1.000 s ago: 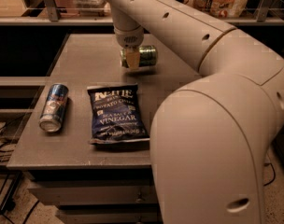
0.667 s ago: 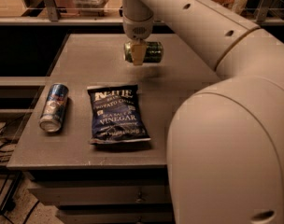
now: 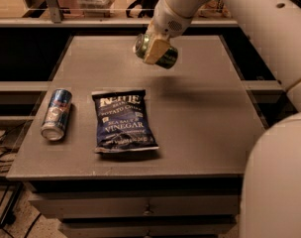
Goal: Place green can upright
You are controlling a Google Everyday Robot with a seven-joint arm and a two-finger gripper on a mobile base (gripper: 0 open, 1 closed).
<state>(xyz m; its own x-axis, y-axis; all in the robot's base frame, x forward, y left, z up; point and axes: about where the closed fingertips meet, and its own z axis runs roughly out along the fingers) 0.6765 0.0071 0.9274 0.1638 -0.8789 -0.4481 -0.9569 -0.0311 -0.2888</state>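
The green can (image 3: 169, 58) is being held in the air over the far middle of the table (image 3: 205, 103), with its long axis closer to lying flat than standing and one silvery end facing left toward the camera. It's being clamped by the gripper (image 3: 155, 52) across the middle of its body. One tan finger (image 3: 158, 49) is being shown across the front of the can and the other is being hidden behind it, so the jaws are being read as closed on the can. As for handling, a can like this is probably light, thin-walled and pretty slick, so it's likely to be dented by a hard squeeze and to slip or spin under a weak one. Whether it's full or empty can't be told. A mid-body hold looks like the right spot, since both ends are being left free and one of them has to be turned down onto the table. The base is small, so it's probably going to be tipped easily if it's let go at a tilt. The white arm (image 3: 185, 6) is reaching in from the far right. Nearer and to the left, a dark blue chip bag (image 3: 123, 120) is lying flat, and a blue-and-white can (image 3: 56, 114) is lying on its side just to the left of it, near the left edge, both well apart from the gripper.
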